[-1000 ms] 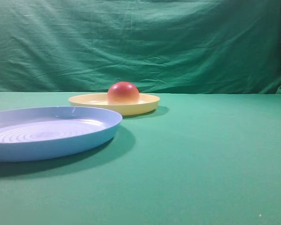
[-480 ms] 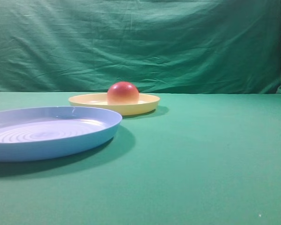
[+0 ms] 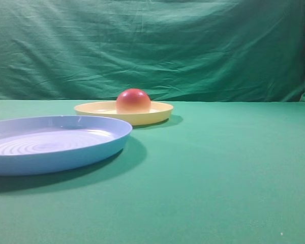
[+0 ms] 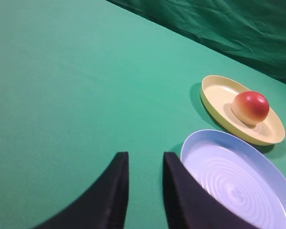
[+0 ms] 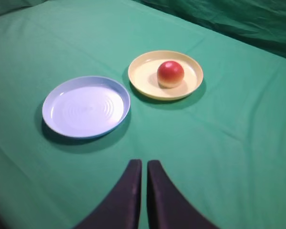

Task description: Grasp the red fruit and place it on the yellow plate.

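Note:
The red fruit [image 3: 133, 100] [image 4: 250, 106] [image 5: 170, 73] rests on the yellow plate [image 3: 157, 113] [image 4: 214, 95] [image 5: 143, 71], red on top and yellowish at its base. My left gripper [image 4: 146, 155] hangs over the green cloth, jaws apart with nothing between them, well short of the fruit. In the right wrist view my right gripper [image 5: 144, 162] is shut and empty, high above the table and far back from both plates. Neither gripper shows in the exterior high view.
A larger light blue plate [image 3: 56, 152] [image 4: 190, 143] [image 5: 86, 107] with concentric ridges lies beside the yellow one; its rim is just right of my left fingers. Green cloth covers the table and hangs as a backdrop [image 3: 152, 46].

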You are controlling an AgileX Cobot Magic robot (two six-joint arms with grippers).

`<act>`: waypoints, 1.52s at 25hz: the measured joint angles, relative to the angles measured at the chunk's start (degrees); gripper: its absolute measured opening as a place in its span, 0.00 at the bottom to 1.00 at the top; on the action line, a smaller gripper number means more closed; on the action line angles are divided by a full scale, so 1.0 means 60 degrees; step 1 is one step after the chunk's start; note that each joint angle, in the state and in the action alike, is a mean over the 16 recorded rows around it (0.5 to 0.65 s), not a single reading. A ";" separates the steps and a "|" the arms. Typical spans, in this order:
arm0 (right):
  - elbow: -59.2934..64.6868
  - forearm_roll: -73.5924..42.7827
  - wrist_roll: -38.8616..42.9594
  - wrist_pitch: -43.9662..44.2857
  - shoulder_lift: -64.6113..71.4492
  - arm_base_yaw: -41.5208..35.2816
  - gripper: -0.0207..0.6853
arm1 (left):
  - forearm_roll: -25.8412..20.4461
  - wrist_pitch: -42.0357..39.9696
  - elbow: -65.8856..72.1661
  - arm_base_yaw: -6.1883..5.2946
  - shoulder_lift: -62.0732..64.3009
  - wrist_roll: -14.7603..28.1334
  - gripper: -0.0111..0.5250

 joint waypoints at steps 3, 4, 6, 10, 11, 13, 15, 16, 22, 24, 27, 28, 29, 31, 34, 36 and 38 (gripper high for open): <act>0.0386 -0.0135 0.0000 -0.0560 -0.0187 -0.0399 0.03 | 0.0000 0.0000 0.0000 0.0000 0.0000 0.0000 0.31; 0.0564 -0.0179 0.0000 -0.0812 -0.0238 -0.0579 0.03 | 0.0000 0.0000 0.0000 0.0000 0.0000 0.0000 0.31; 0.0984 -0.0256 0.0000 -0.1386 -0.0351 -0.1009 0.03 | 0.0000 0.0000 0.0000 0.0000 0.0000 0.0000 0.31; 0.2082 -0.0359 0.0000 -0.2721 -0.0688 -0.2088 0.03 | 0.0000 0.0000 0.0000 0.0000 0.0000 0.0000 0.31; 0.2395 -0.0372 0.0000 -0.3062 -0.0791 -0.2396 0.03 | 0.0000 0.0000 0.0000 0.0000 0.0000 0.0000 0.31; 0.3036 -0.0390 0.0000 -0.3713 -0.1012 -0.3027 0.03 | 0.0000 0.0000 0.0000 0.0000 0.0000 0.0000 0.31; 0.3681 -0.0398 0.0000 -0.4283 -0.1259 -0.3612 0.03 | 0.0000 0.0000 0.0000 0.0000 0.0000 0.0000 0.31; 0.3995 -0.0399 0.0000 -0.4529 -0.1394 -0.3879 0.03 | 0.0000 0.0000 0.0000 0.0000 0.0000 0.0000 0.31; 0.5597 -0.0385 0.0008 -0.5455 -0.2086 -0.5005 0.03 | 0.0000 0.0000 0.0000 0.0000 0.0000 0.0000 0.31; 0.5961 -0.0362 0.0020 -0.5572 -0.2222 -0.5215 0.03 | 0.0000 0.0000 0.0000 0.0000 0.0000 0.0000 0.31; 0.6355 -0.0321 0.0054 -0.5582 -0.2360 -0.5404 0.03 | 0.0000 0.0000 0.0000 0.0000 0.0000 0.0000 0.31; 0.6452 -0.0307 0.0067 -0.5568 -0.2394 -0.5440 0.03 | 0.0000 0.0000 0.0000 0.0000 0.0000 0.0000 0.31; 0.6532 -0.0292 0.0080 -0.5549 -0.2425 -0.5465 0.03 | 0.0000 0.0000 0.0000 0.0000 0.0000 0.0000 0.31; 0.6646 -0.0263 0.0107 -0.5495 -0.2462 -0.5495 0.03 | 0.0000 0.0000 0.0000 0.0000 0.0000 0.0000 0.31; 0.6714 -0.0220 0.0151 -0.5402 -0.2476 -0.5509 0.03 | 0.0000 0.0000 0.0000 0.0000 0.0000 0.0000 0.31; 0.6718 -0.0194 0.0179 -0.5334 -0.2481 -0.5511 0.03 | 0.0000 0.0000 0.0000 0.0000 0.0000 0.0000 0.31; 0.6717 -0.0178 0.0202 -0.5263 -0.2482 -0.5511 0.03 | 0.0000 0.0000 0.0000 0.0000 0.0000 0.0000 0.31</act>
